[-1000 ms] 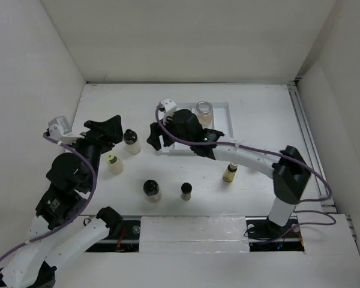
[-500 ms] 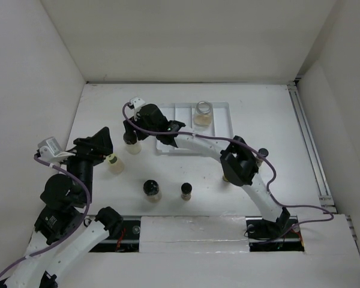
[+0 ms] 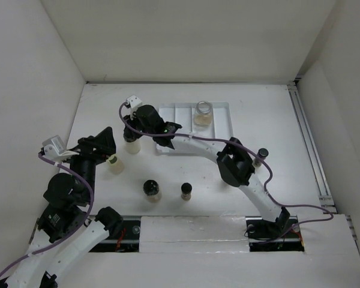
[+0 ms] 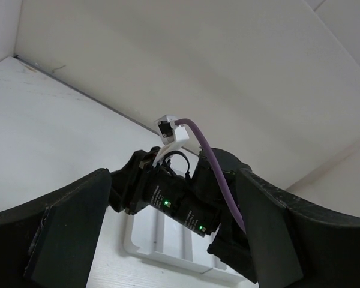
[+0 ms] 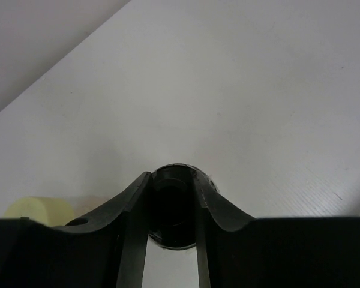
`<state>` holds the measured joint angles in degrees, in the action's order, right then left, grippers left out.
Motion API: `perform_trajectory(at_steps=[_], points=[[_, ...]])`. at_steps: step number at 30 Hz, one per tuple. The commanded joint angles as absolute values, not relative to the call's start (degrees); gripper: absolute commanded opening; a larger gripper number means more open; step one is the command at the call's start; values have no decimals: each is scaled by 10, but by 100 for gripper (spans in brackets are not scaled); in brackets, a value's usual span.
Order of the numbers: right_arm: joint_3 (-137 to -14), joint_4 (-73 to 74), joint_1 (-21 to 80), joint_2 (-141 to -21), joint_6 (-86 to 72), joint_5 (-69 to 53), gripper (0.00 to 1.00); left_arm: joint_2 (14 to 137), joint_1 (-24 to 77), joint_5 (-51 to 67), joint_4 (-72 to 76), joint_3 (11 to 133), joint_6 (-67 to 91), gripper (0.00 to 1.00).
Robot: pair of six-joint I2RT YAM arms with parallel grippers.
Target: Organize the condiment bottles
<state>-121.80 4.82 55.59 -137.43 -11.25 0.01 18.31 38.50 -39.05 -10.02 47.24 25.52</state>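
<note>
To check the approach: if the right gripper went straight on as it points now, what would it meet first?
The black-capped jar, already between the right gripper fingertips; whether they touch it is unclear.

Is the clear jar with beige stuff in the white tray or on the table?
Inside. The clear jar stands within the white tray, near its far edge.

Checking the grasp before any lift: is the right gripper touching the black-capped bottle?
Cannot tell. The right wrist view shows the right gripper straddling the black-capped bottle, neither contact nor gap plain; from above the gripper covers it.
</note>
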Motion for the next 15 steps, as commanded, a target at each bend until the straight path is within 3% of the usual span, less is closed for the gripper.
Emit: perform_trajectory(at_steps=[1,7,15], points=[[-1187,-14,563,-1328,-117,21,31,190,384,-385,-72,466,243,80],[-1112,-82,543,-1207,-142,64,29,196,384,-385,-67,461,238,80],[-1020,-103,461,-1154,-180,113,28,207,384,-374,-67,455,228,79]])
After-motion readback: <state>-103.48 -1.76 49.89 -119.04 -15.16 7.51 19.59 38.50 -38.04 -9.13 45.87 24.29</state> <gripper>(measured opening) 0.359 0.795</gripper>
